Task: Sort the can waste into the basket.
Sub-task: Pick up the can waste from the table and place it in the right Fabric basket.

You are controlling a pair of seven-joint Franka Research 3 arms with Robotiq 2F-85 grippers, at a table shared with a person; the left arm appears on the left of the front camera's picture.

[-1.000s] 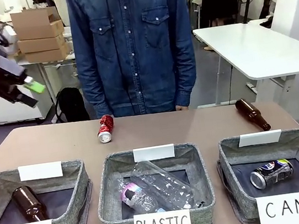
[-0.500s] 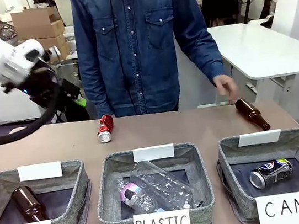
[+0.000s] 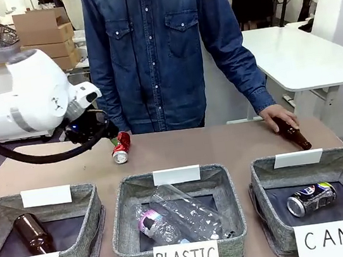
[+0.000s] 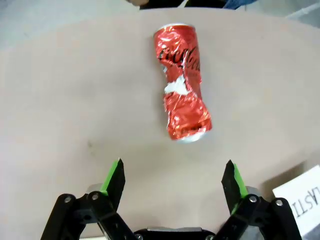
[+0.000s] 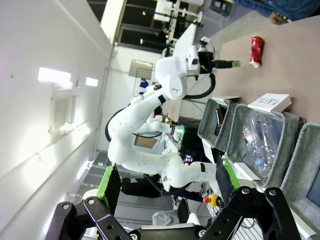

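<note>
Red can [image 4: 182,95] near far table [image 4: 75,110] edge; left hand [image 4: 173,172] spread, apart.

The left arm [image 3: 31,106] extended in from the left side of the front view, its bulky white upper links held roughly level. The dark wrist angled down from them towards the tabletop. At its end the left gripper [image 3: 110,136] sat a short way above the surface, and pointed down towards the middle. In the left wrist view its jaws stood wide apart and empty, the green pads [image 4: 111,176] facing each other. The right gripper [image 5: 167,170] was also spread wide and empty, with its wrist rolled so that the room lay sideways. From there the left arm showed bent at the elbow and stretched forward, its gripper pointing steeply down
</note>
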